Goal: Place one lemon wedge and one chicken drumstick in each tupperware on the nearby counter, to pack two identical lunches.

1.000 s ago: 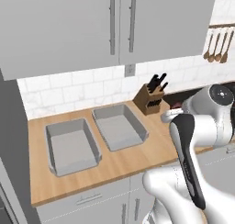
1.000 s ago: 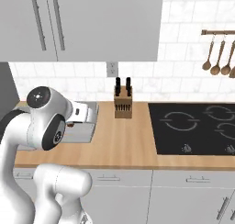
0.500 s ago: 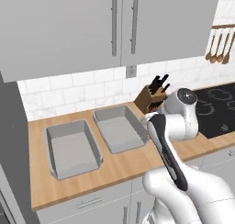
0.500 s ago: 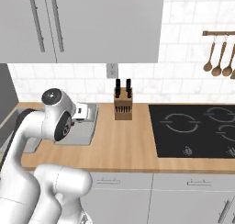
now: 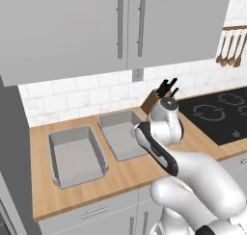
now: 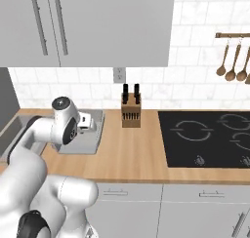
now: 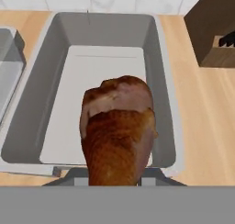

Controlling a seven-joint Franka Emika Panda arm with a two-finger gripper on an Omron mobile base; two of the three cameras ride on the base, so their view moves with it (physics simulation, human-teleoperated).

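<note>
Swinging left from the knife block (image 5: pixel 157 97) side, my gripper (image 7: pixel 118 170) carried the drumstick (image 7: pixel 118 131), clamped, long axis pointing away, over the right-hand box (image 7: pixel 158 81); its floor lay directly beneath, on the table (image 5: pixel 120 178).

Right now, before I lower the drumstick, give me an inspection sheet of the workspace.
Surface: wooden counter, bare around the boxes.
Job's things: two grey tupperware side by side; left tupperware looks empty, right tupperware empty below the hand. Chicken drumstick held above the right one. No lemon wedge seen.
Clutter: knife block right of the boxes.
Grippers: pincer shut on the drumstick; its fingers show on either side of the meat.
Cables: nothing seen.
Surroundings: black cooktop, hanging wooden spoons, upper cabinets, wall outlet.
</note>
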